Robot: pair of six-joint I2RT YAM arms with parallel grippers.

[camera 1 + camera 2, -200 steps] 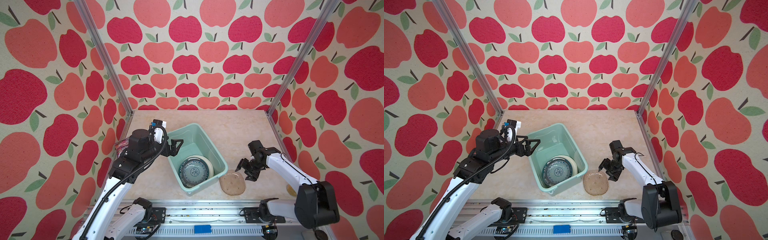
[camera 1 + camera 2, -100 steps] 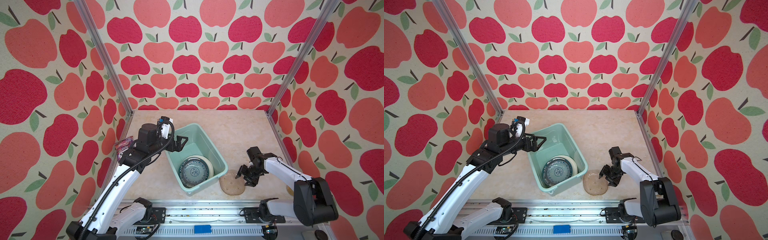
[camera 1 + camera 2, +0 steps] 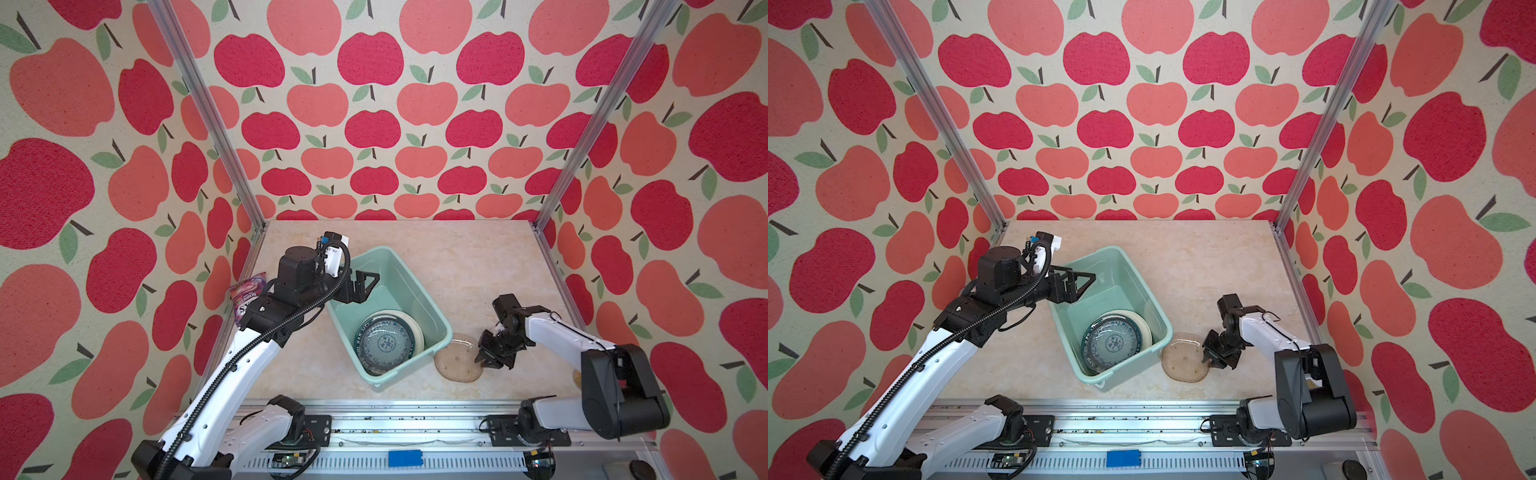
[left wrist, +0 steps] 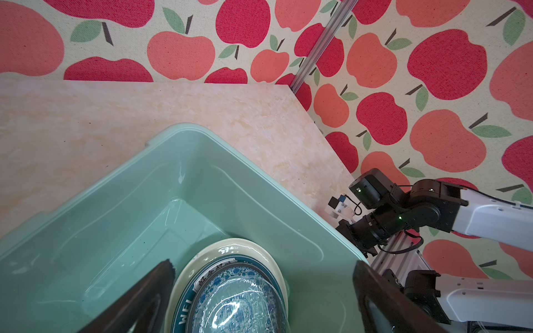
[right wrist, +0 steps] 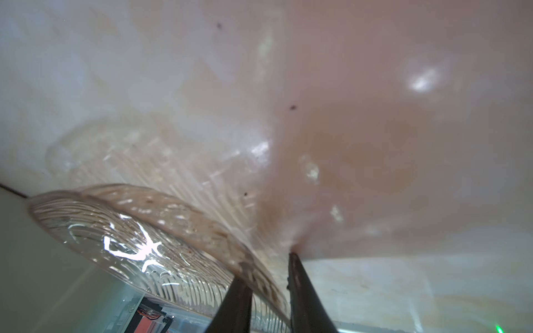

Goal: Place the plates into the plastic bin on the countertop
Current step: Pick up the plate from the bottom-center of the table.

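a: what is sitting on the countertop (image 3: pixel 478 257)?
b: the green bin (image 3: pixel 399 286) is sitting near its middle, turned at an angle. a stack of plates (image 3: pixel 386 344) is lying inside at the near end, a blue patterned one showing on top.
a: and outside the bin?
b: a tan glass plate (image 3: pixel 455 365) is lying just beside its near right corner.
a: how are the grippers doing?
b: the right gripper (image 5: pixel 265 276) is pinching the glass plate's rim. the left gripper (image 3: pixel 370 287) is hanging wide open over the bin's far left corner, gripping nothing.
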